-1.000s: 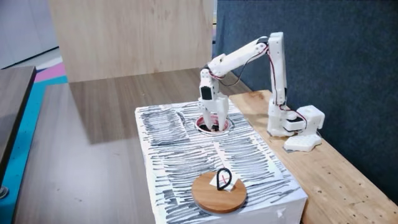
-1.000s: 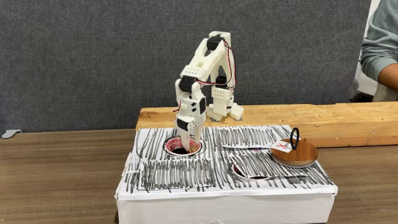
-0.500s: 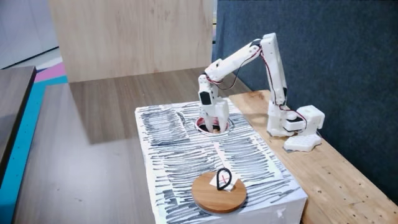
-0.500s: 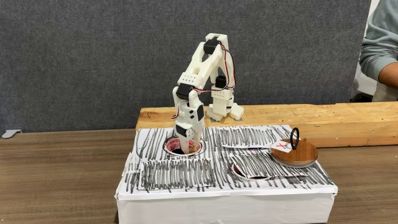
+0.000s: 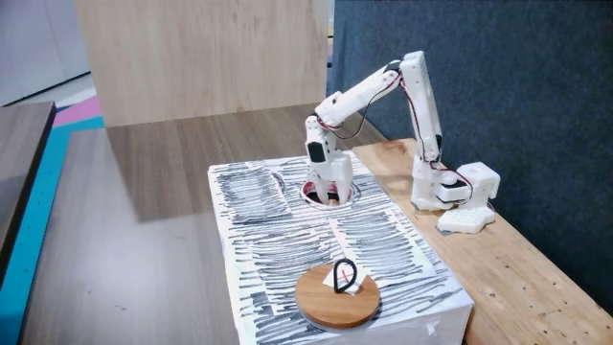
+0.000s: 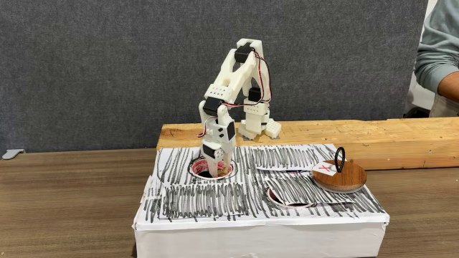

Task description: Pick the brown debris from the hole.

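Note:
The hole (image 5: 308, 193) (image 6: 195, 169) is a round opening with a pinkish-red rim in the white box top covered in black scribbles. My white gripper (image 5: 329, 195) (image 6: 215, 170) points straight down, its fingertips dipped inside the hole. The rim and the gripper body hide the tips, so I cannot tell whether the fingers are open or shut. The brown debris is hidden down in the hole.
A round wooden disc (image 5: 321, 299) (image 6: 344, 179) with a black-and-red mark lies on the box's other end. The arm's base stands on a wooden plank (image 5: 517, 273) (image 6: 373, 136) beside the box. A person's sleeve (image 6: 439, 50) is at the right edge.
Over the last second the arm leaned forward and the gripper shifted slightly left and sank a little deeper into the hole. In the last half second it barely moved.

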Robot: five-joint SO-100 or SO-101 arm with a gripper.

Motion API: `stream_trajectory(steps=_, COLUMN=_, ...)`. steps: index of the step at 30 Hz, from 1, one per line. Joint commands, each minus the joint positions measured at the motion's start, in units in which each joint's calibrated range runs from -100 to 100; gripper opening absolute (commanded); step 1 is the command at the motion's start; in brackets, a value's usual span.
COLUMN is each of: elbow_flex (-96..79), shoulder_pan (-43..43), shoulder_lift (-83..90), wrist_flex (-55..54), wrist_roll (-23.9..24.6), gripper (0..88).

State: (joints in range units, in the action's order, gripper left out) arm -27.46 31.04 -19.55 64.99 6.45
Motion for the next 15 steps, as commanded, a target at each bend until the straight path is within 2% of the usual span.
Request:
stream_trajectory(steps=1, elbow_flex=-0.48, shoulder_pan=-0.41, shoulder_lift=-0.30, wrist_flex=0.21, wrist_roll=-0.01, gripper=15.0)
stream_trajectory(steps=12, elbow_flex=3.90, shoulder_pan=-0.34, shoulder_lift=-5.58, wrist_flex=0.80, wrist_roll=-0.06, gripper=14.9)
stream_trajectory(steps=15, elbow_flex=4.08, shoulder_pan=-0.34, shoulder_lift=-5.58, wrist_flex=0.88, wrist_roll=-0.06, gripper=11.1)
